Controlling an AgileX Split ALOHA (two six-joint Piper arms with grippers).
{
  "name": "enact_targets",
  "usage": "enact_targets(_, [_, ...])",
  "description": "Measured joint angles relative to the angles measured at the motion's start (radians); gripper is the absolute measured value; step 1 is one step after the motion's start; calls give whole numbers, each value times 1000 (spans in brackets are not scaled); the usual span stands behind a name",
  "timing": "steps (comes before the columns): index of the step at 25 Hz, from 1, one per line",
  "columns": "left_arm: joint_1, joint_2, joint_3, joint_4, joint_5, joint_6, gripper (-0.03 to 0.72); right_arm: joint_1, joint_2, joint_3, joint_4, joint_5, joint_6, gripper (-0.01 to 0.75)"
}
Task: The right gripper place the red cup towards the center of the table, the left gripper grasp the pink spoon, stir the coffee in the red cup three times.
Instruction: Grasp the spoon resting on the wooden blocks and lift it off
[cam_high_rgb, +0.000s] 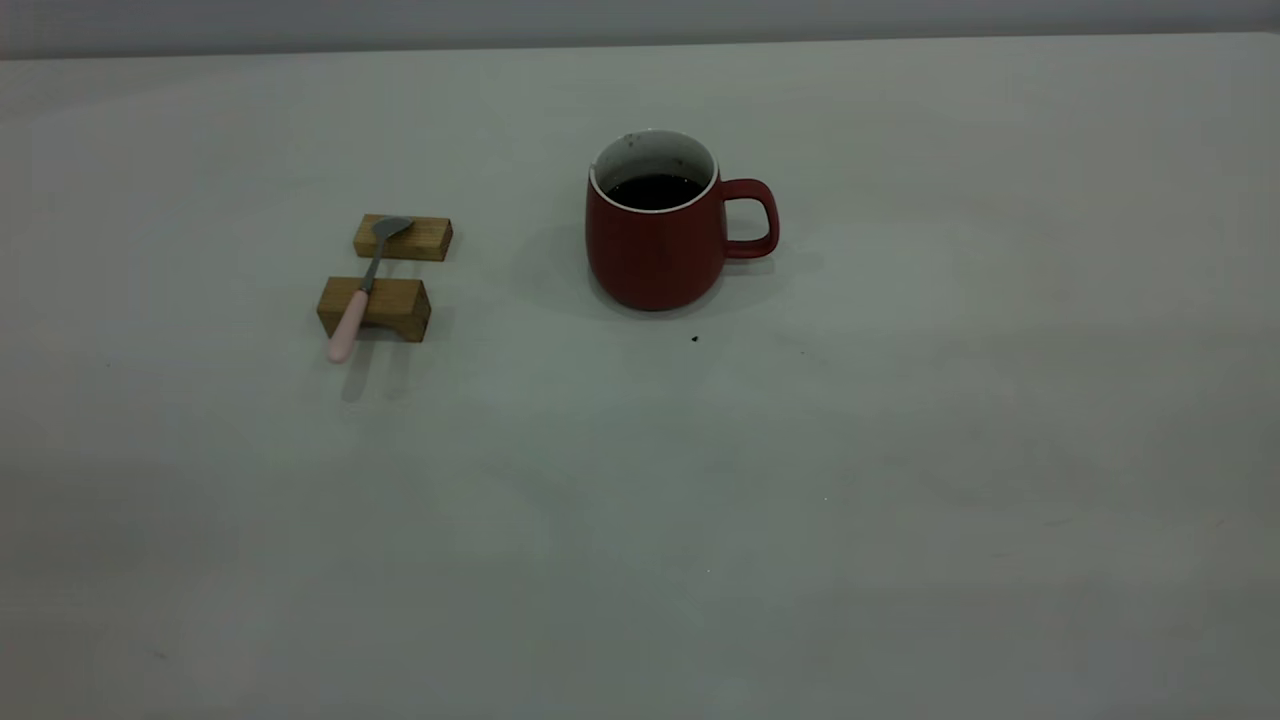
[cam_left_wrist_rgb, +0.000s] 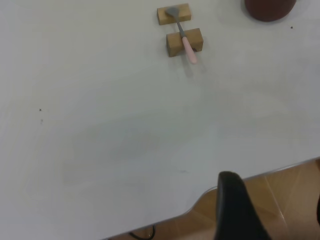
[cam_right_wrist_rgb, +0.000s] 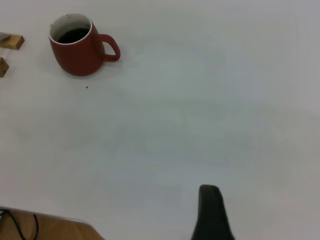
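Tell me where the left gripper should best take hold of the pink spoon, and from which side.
Probably by the pale pink handle, from above. The pink spoon lies bridged across two wooden blocks, bowl on the far block, handle end jutting past the near block, clear of the table. Fingers could close across that raised, slim handle. The left gripper's finger is far off.

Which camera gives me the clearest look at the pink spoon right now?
The exterior view: the pink spoon lies whole across two wooden blocks, bowl on the far one, handle overhanging the near one. The left wrist view shows it whole but farther off. The right wrist view catches only the blocks' ends and the tip of the spoon's bowl at its edge.
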Motion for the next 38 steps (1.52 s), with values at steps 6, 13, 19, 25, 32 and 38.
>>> enact_targets(6, [0, 0, 0, 0, 0, 0, 463, 0, 0, 0, 0, 1, 0, 587])
enact_targets(13, [0, 0, 0, -11, 0, -8, 463, 0, 0, 0, 0, 1, 0, 587])
enact_targets(19, [0, 17, -9, -27, -96, -73, 476, 0, 0, 0, 0, 1, 0, 586])
enact_targets(25, [0, 249, -13, -27, -288, -115, 546, 0, 0, 0, 0, 1, 1, 586])
enact_targets(32, [0, 704, -61, -26, -379, -156, 560, 0, 0, 0, 0, 1, 1, 586])
enact_targets(38, [0, 1117, -144, -41, -546, -165, 560, 0, 0, 0, 0, 1, 1, 586])
